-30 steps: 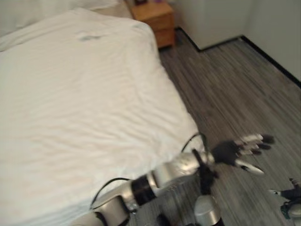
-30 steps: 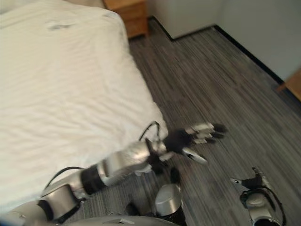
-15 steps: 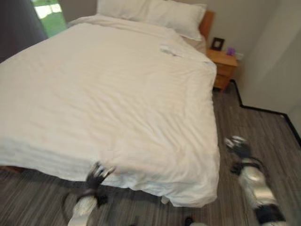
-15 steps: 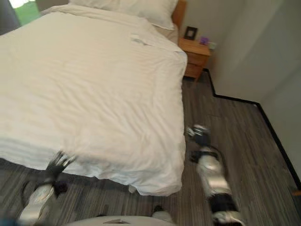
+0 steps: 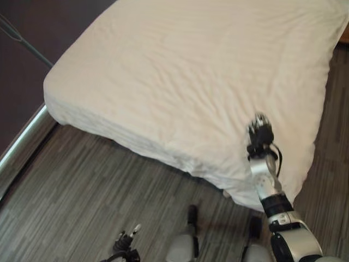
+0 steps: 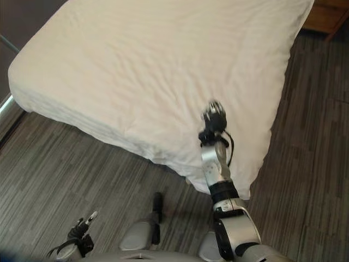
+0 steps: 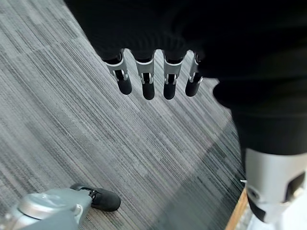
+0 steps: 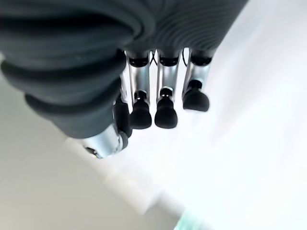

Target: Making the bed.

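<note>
A white duvet (image 5: 191,71) covers the bed, lightly creased, and hangs over the foot edge. My right hand (image 5: 260,132) is raised over the duvet near the bed's near right corner, nearly closed, holding nothing. The right wrist view has its fingers (image 8: 165,108) hanging relaxed above the white cloth (image 8: 249,143). Low at the lower left, over the floor, my left hand (image 5: 126,241) is open and apart from the bed. Its fingers (image 7: 146,86) point straight down at the floor in the left wrist view.
Grey wood-look flooring (image 5: 82,191) runs along the bed's foot and right side. A dark wall with a metal rail (image 5: 22,142) borders the left. A wooden nightstand (image 6: 327,16) stands at the far right, beyond the bed.
The camera has swung round, so the whole picture has shifted to the bed's foot. My right hand now stands over the duvet's corner and my left hand hangs low by the floor.
</note>
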